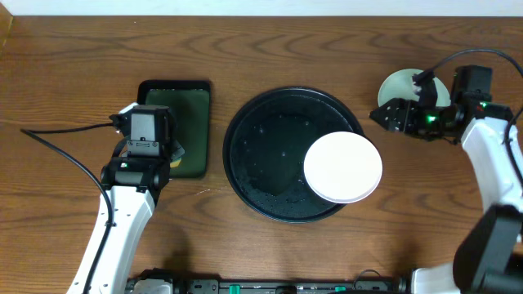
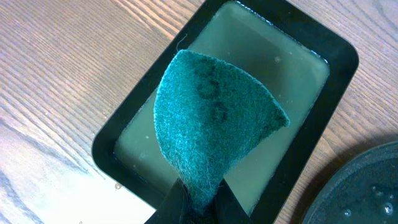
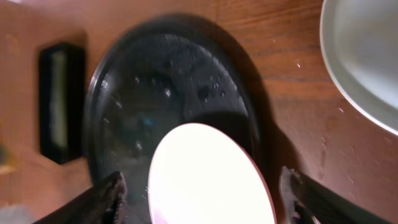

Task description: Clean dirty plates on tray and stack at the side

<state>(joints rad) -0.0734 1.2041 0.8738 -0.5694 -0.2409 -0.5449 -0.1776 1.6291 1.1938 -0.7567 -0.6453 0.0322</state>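
The round black tray (image 1: 270, 155) is wet and holds a white plate (image 1: 342, 167) on its right side. A pale mint plate (image 1: 402, 86) lies on the table right of the tray, partly under my right arm; I cannot tell if another plate lies beneath it. My right gripper (image 1: 392, 116) is open and empty between that plate and the tray. In the right wrist view its fingers (image 3: 202, 186) spread wide above the white plate (image 3: 208, 174). My left gripper (image 2: 199, 205) is shut on a teal sponge (image 2: 211, 118) above the rectangular tray.
The small rectangular black tray (image 1: 198, 90) with cloudy liquid (image 2: 280, 68) stands left of the round tray, whose rim shows in the left wrist view (image 2: 367, 186). A cable (image 1: 57, 143) on my left arm loops above the table at the left.
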